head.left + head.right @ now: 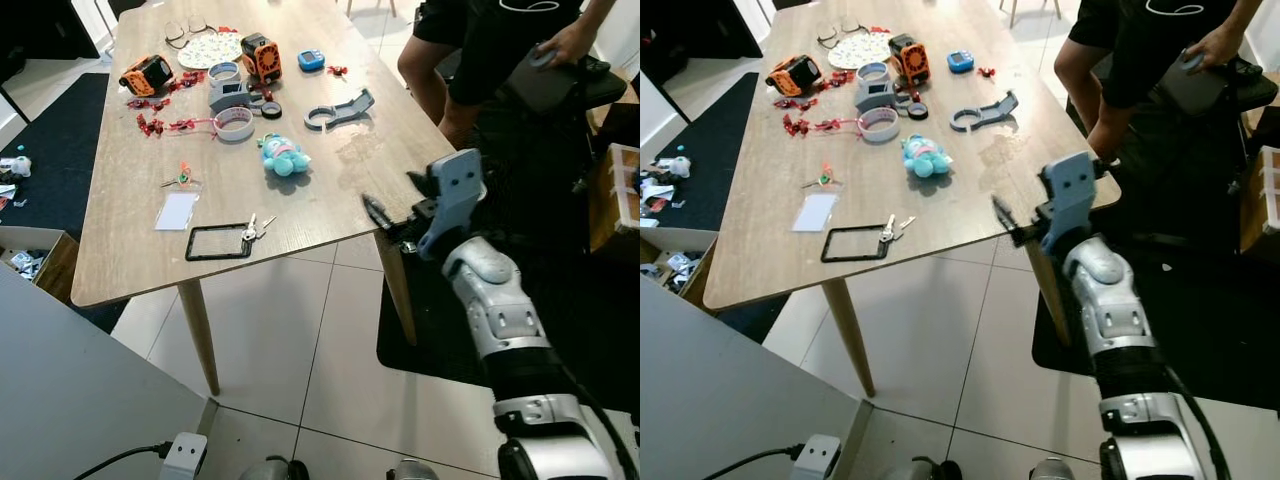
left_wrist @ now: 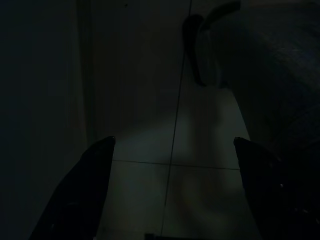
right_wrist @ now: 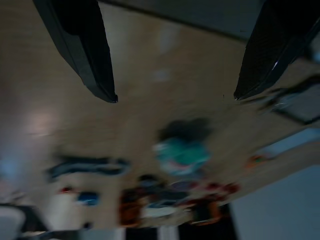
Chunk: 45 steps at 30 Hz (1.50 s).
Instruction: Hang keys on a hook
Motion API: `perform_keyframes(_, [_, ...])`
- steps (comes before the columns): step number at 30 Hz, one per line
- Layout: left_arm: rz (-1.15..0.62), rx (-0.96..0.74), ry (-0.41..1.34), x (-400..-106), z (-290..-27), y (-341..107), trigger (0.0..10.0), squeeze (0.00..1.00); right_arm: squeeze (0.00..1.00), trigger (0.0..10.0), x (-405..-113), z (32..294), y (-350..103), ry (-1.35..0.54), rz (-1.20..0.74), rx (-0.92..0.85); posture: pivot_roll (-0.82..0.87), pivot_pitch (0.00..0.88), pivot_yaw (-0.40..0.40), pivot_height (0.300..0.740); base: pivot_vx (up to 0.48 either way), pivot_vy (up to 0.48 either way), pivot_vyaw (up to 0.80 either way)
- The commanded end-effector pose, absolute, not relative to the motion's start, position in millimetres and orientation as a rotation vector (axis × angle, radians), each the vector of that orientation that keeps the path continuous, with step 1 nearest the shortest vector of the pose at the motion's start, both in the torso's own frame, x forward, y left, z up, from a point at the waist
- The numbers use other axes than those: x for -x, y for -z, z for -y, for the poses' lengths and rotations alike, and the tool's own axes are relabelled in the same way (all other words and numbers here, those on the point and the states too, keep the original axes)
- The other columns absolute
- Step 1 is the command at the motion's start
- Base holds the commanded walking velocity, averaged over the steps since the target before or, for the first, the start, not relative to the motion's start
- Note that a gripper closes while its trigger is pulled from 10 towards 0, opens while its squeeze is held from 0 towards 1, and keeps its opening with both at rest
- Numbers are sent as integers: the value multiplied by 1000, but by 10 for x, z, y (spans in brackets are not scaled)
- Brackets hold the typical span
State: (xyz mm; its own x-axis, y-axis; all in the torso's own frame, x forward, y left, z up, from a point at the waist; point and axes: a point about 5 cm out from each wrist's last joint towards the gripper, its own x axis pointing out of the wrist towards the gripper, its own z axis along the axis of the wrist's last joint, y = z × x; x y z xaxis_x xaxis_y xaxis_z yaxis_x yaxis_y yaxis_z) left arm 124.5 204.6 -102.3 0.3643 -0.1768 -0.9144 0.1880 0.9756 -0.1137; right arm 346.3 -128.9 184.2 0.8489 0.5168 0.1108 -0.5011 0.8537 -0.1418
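Observation:
A small bunch of silver keys [image 1: 253,230] lies near the front edge of the wooden table [image 1: 120,255], touching the right end of a black rectangular frame [image 1: 218,243]. A grey hook-shaped piece [image 1: 339,110] lies flat farther back on the table. My right gripper [image 1: 372,210] hovers open at the table's front right corner, right of the keys and apart from them, with nothing between its fingers [image 3: 90,55]. The right wrist view is blurred and looks across the tabletop at a teal plush toy [image 3: 181,152]. My left gripper [image 2: 173,140] hangs open over pale floor tiles.
The teal plush [image 1: 284,156], a white card [image 1: 177,211], tape rolls [image 1: 234,123] and orange gadgets [image 1: 261,55] litter the table. A person [image 1: 500,50] in dark clothes stands at the far right by a black rug [image 1: 590,330]. A grey panel [image 1: 70,390] fills the lower left.

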Motion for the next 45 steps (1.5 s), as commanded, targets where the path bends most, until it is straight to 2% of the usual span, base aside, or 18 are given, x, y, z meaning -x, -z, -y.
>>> perform_keyframes(1, [-1207, 0, 266, -1156, -1983, 1059, 10000, 0, 0, 10000, -3441, 1223, -1768, -562, 129, 117, -125, 148, 128, 740, 0, 0, 0])
perform_keyframes(5, [-1206, -1, 267, -1165, -1972, 1058, 10000, 0, 0, 10000, -3429, 1157, -1738, -578, 123, 118, -122, 147, 127, 740, 0, 0, 0])
perform_keyframes(7, [-1200, 5, 267, -1185, -1946, 1056, 10000, 0, 0, 10000, -3380, 966, -1679, -642, 113, 119, -118, 144, 125, 740, 0, 0, 772])
perform_keyframes(12, [-1201, 10, 267, -1184, -1938, 1058, 10000, 0, 0, 10000, -3365, 902, -1665, -669, 110, 119, -119, 143, 125, 740, 0, 0, 794])
perform_keyframes(37, [-1204, 25, 287, -1136, -1965, 1061, 10000, 0, 0, 10000, -3486, 1454, -1770, -504, 92, 233, -127, 138, 124, 740, 0, 0, 794])
perform_keyframes(45, [-1202, 31, 298, -1145, -1959, 1057, 10000, 0, 0, 10000, -3539, 1720, -1809, -387, 67, 302, -129, 134, 122, 740, 0, 0, 195])
